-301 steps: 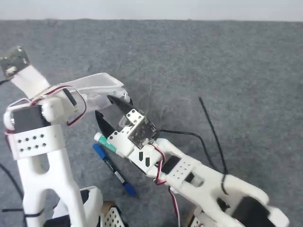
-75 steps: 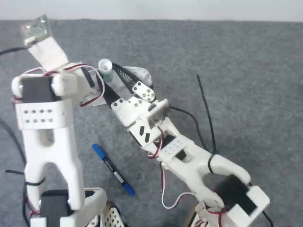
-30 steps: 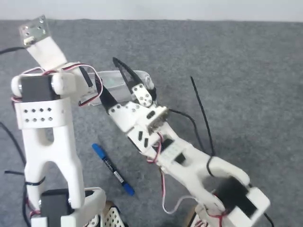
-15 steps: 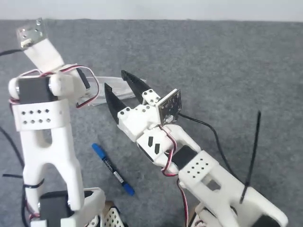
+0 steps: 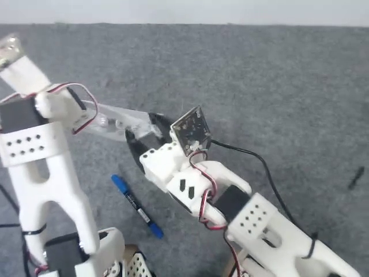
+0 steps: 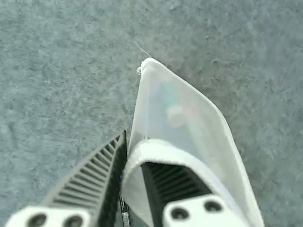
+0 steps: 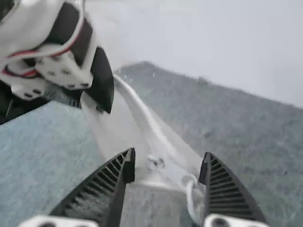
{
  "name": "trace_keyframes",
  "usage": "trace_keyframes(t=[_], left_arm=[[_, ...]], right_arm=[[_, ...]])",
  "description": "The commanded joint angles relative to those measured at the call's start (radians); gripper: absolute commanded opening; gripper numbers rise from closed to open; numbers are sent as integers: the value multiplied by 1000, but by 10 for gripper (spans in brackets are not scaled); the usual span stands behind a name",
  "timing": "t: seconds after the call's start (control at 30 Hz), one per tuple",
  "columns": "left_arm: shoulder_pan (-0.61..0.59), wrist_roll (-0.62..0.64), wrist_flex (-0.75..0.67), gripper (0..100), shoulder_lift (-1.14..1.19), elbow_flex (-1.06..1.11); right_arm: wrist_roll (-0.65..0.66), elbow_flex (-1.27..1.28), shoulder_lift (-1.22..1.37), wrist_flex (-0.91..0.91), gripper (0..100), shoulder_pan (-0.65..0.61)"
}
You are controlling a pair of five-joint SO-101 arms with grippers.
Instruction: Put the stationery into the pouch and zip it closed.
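Left end effector (image 6: 133,150): your left fingers are clamped on one end of the pouch (image 6: 180,111) and hold it out over the worktop (image 5: 277,86).
Pouch: translucent and slanting. In the high view it runs from the left arm to the right end effector (image 7: 168,158). A pale round shape with a little green shows through its wall; I cannot tell what it is.
Right end effector: your fingers stand apart, with the far end of the pouch between them. Whether they touch it, I cannot tell.
Pen (image 5: 137,206): blue, flat on the worktop, near the left arm's base and apart from the pouch.
Change over 10 s: the green-capped marker lay just beside the pen. By 2.5 s ago your right end effector held it over the pouch. The pen stayed where it was.
Change over 0.5 s: the left arm has moved to the side and the pouch sits higher. The right end effector has followed it to its far end.
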Motion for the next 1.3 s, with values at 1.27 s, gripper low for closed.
trace_keyframes(t=[1.27], left_arm=[[-133,-3,-114,10,14,44]], right_arm=[[-5,-92,407,130,205,-200]])
